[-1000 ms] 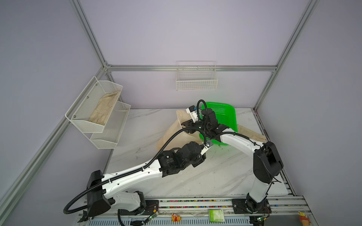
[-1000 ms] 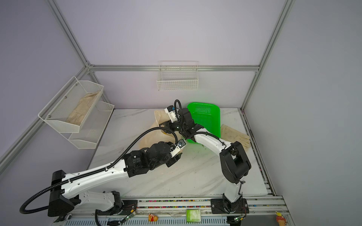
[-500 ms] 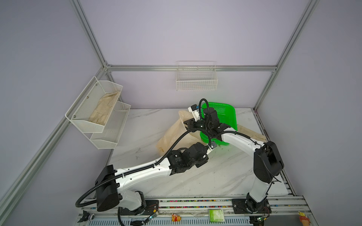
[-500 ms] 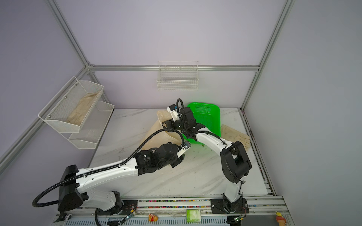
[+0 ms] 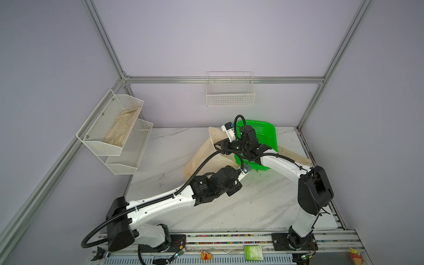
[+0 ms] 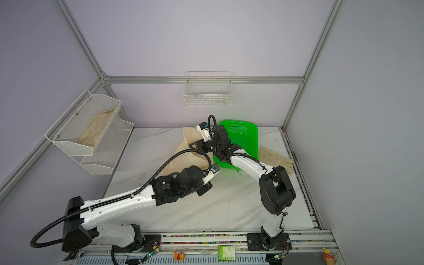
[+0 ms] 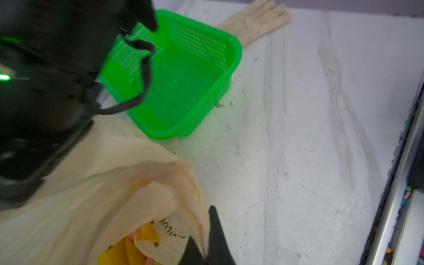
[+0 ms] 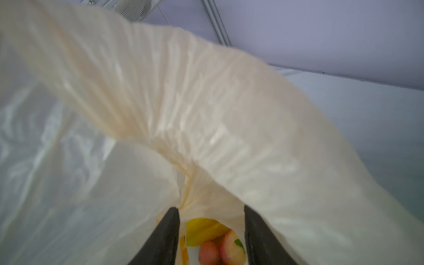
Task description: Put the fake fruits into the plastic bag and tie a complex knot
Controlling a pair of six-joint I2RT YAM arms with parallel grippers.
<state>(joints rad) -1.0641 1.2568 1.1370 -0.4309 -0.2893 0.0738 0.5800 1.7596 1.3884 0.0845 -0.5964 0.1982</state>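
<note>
Both pairs of jaws are at the plastic bag, which stands on the tabletop with its mouth held up just beside the green basket. The left jaws are clenched on a fold of the bag's edge, while the right jaws stand parted at its mouth, gripping nothing that can be made out. Between them, the fake fruits lie inside the bag.

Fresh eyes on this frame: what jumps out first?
The bright green mesh basket at the back of the marble table, with the peach plastic bag bunched just left of it in both top views. The left gripper has its jaws shut on the bag's film. The right gripper has its jaws apart at the bag's mouth, with the fake fruits showing inside.
</note>
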